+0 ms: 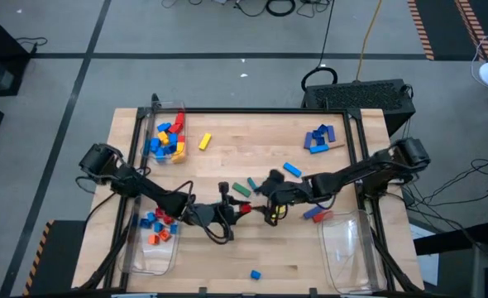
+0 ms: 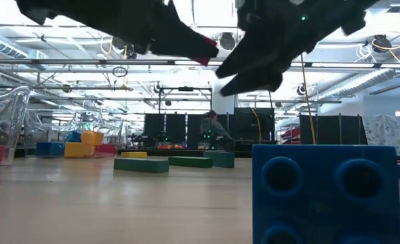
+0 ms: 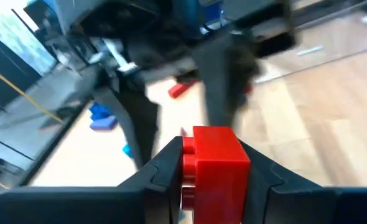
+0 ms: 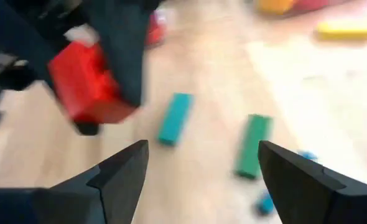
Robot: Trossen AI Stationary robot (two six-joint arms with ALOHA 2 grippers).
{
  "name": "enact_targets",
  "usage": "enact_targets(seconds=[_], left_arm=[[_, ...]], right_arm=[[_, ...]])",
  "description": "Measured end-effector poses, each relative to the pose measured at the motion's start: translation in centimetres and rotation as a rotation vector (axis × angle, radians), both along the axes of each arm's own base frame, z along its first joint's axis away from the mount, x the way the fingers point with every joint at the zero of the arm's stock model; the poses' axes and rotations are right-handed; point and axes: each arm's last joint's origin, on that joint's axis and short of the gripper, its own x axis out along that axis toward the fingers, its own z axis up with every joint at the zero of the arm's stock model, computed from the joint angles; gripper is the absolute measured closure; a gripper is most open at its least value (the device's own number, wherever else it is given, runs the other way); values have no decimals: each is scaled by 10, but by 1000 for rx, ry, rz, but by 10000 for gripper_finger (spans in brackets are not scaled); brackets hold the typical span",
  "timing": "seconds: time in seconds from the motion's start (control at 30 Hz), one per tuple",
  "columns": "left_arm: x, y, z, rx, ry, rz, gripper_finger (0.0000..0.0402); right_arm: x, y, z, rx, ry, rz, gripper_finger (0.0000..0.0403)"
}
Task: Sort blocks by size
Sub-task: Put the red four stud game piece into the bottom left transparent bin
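Observation:
My left gripper (image 1: 237, 209) is shut on a red block (image 3: 213, 163) above the middle of the table; the low view shows the red block (image 2: 205, 51) well off the wood. My right gripper (image 4: 202, 152) stands open just to its right (image 1: 263, 207), facing it, with nothing between its fingers. Two green bars (image 4: 252, 146) and other loose blocks lie flat on the table. Mixed blocks fill the far-left bin (image 1: 166, 139), and a few red, blue and orange ones lie in the near-left bin (image 1: 156, 225). My left gripper pinches the red block by two opposite sides (image 3: 190, 163) between its two fingers. The fingers come from the table's left, nearly level and slanting a little down. The block is lifted clear of the table, its studded face (image 3: 185, 186) turned sideways.
A pile of blue blocks (image 1: 319, 137) lies at the far right, and a yellow block (image 1: 204, 141) lies by the far-left bin. A blue block (image 1: 291, 169) and a red and blue pair (image 1: 313, 214) lie near my right arm. A clear bin (image 1: 348, 248) stands near right. A blue block (image 1: 255, 274) sits by the near edge.

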Motion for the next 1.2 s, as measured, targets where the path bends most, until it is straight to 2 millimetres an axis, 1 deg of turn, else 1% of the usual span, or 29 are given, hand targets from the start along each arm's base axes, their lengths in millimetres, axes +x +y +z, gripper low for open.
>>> enact_targets(seconds=[0.13, 0.2, 0.3, 0.47, 0.57, 0.73, 0.83, 0.93, 1.07, 1.2], left_arm=[[-5, 3, 6, -72, 15, 32, 298], [-9, 6, 9, -101, 35, 72, 298], [-18, 10, 12, -173, 87, 118, 298], [-37, 15, 23, -310, 151, 204, 298], [-50, 15, 33, -391, 176, 207, 298], [-79, 11, 51, -556, 270, 150, 299], [-97, 7, 62, -661, 311, 122, 299], [-118, 2, 68, -745, 386, 107, 299], [-147, -2, 69, -813, 526, 142, 299], [-170, -2, 65, -843, 665, 226, 299]], right_arm=[[-14, 2, 14, -94, 9, -59, 119], [-19, 3, 17, -125, 27, -77, 120], [-24, 4, 15, -156, 68, -89, 119], [-28, 9, 11, -149, 85, -75, 120], [-31, 15, 7, -150, 97, -43, 120], [-36, 31, 5, -137, 96, 85, 119], [-37, 35, 5, -141, 91, 95, 119], [-37, 36, 5, -137, 87, 93, 119], [-37, 35, 5, -121, 87, 79, 119], [-33, 36, 2, -130, 75, 87, 119]])
